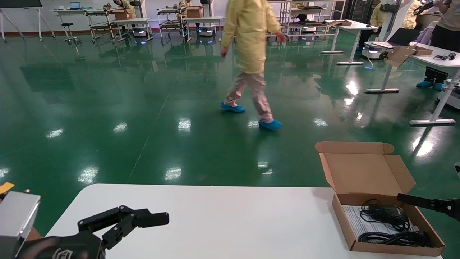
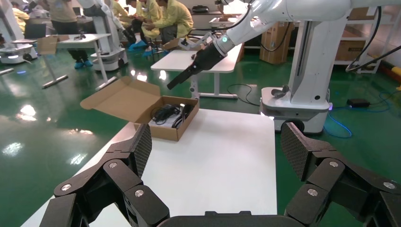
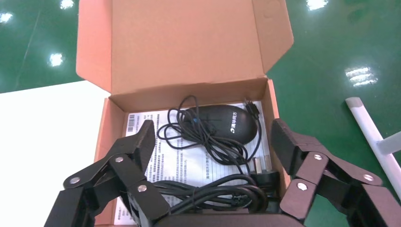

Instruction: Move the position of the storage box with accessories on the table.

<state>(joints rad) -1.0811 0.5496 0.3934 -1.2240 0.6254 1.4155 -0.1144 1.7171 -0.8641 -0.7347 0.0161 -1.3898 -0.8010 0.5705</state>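
Storage box long axis left-to-right, lid flap at far end

Head view: high, looking forward-down across table, far.
Left wrist view: behind left gripper, facing storage box well beyond it.
Right wrist view: close above storage box, right gripper straddling it.
Shared: storage box, table.

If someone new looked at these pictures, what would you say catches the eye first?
Probably the open storage box at the table's far right corner, lid up, holding coiled black cables and a mouse on a printed sheet. The right gripper hovers over it, jaws open. Beyond, a person in yellow crosses the green floor.
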